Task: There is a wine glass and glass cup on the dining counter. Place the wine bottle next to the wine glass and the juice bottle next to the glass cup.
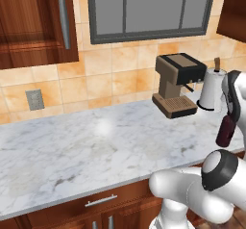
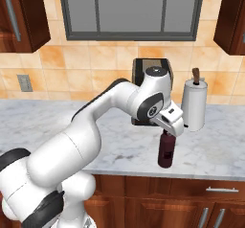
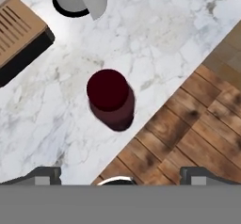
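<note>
On a marble wall counter (image 1: 72,151) under a dark-framed window (image 1: 149,9), a white arm (image 2: 95,126) bends over the front edge, its gripper (image 2: 173,126) poised directly above the juice bottle (image 2: 165,150). Largest on the counter is a brown coffee machine (image 1: 177,83), standing toward the back edge against the orange tile wall. Just beside it, nearer the right end of the counter, is an upright paper towel roll (image 2: 194,105) on a dark base. The bottle, a stubby maroon thing with a dark top, stands upright close to the front edge, in front of the roll and apart from it. From the hand view it sits beyond the two finger tips (image 3: 44,175), which are spread wide with nothing between them; the jaws are open and not touching the bottle.

The bottle looks rigid and smooth-sided, probably glass or hard plastic, so likely slick and fairly heavy for its size if full. Its short, wide body suggests it will stay steady when carried upright but could slip in a loose pinch. The sensible hold appears to be around the upper body or shoulder, jaws squared to either side, low enough to keep it from swinging. So near the counter's front edge, a nudge outward could tip it to the wood floor (image 3: 188,124).
</note>
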You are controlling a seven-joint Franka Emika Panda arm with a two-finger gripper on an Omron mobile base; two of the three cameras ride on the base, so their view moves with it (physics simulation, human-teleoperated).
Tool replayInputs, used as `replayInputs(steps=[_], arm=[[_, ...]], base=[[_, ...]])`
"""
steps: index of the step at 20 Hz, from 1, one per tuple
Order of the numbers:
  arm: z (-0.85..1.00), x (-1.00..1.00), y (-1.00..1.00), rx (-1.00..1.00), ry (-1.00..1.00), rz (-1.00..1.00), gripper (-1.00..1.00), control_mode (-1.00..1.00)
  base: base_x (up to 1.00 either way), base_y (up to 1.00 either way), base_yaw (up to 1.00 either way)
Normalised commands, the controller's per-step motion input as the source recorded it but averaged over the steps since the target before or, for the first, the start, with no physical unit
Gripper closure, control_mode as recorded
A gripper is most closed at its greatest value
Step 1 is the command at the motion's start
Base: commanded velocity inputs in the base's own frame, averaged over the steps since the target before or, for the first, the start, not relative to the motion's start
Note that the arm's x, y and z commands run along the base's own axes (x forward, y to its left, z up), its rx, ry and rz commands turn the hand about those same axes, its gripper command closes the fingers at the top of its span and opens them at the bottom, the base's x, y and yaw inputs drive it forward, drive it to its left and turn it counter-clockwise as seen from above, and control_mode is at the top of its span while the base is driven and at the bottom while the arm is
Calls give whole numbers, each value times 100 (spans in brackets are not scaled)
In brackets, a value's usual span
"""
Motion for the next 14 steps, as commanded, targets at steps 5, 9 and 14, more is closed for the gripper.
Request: replayInputs(steps=[5,9,14], arm=[[-10,25,-1,1,0,0,-100,-100],[-9,22,0,0,5,0,-100,-100],[-13,17,-4,0,8,0,-100,-100]], base=[[0,0,0],[0,0,0],[0,0,0]])
